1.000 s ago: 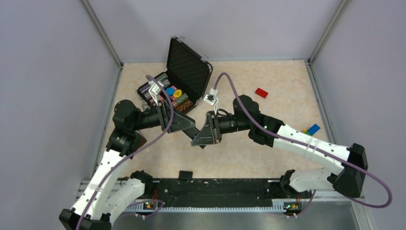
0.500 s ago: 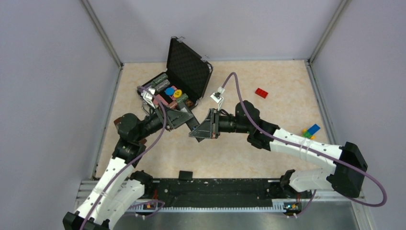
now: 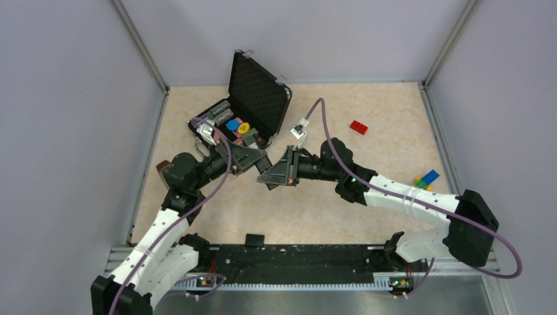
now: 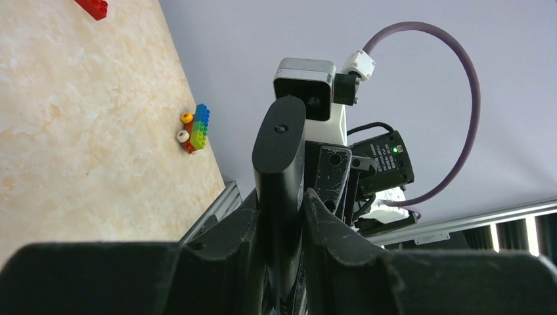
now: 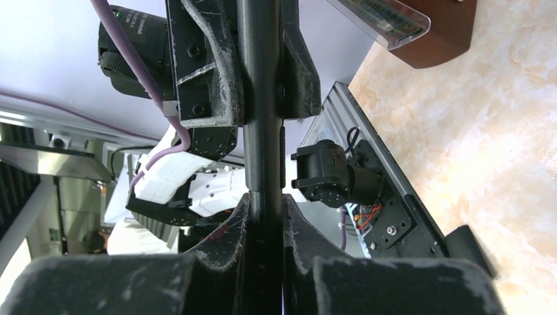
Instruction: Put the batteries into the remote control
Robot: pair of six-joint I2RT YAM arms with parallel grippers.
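While left gripper (image 4: 284, 216) clamps remote control (image 4: 279, 151), right gripper (image 5: 264, 207) clamps too.

Arm appearance, referenced to the black base rail (image 3: 295, 256).
- Left arm (image 3: 152, 237), right arm (image 3: 410, 201): white shells on the links nearest the rail, black joint housings and black forearms farther from it.
- Purple cable (image 4: 474, 98) on each arm, with a white plug at the wrist.
- Wrist camera (image 4: 302, 79): white block, grey face.
- Green LED (image 4: 394, 149) lit on the black motor housing.
- Left gripper (image 4: 284, 216), right gripper (image 5: 265, 210): matt black fingers with scuffed grey edges and socket screws.
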